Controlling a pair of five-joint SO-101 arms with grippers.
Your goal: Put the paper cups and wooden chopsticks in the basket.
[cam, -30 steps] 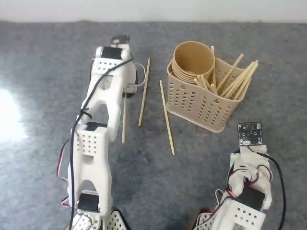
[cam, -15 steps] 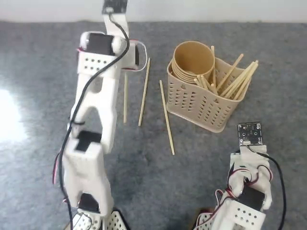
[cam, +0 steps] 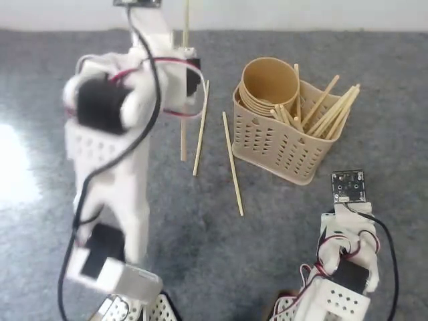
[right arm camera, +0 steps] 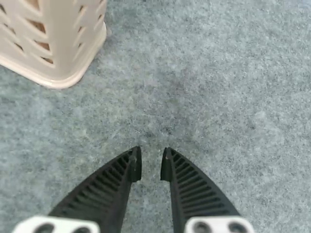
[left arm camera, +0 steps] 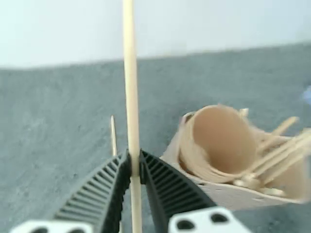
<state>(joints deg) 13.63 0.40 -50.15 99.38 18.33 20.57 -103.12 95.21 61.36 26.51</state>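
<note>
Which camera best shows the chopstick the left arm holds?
The left wrist view: the held chopstick sits pinched in the left gripper, close up. The high view gives its length, not the grip. The right wrist view faces elsewhere.

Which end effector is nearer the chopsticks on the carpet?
Left. The left end effector, gripping another chopstick, hangs beside the loose chopsticks; the right end effector sits to the right of the basket, on its near side.
</note>
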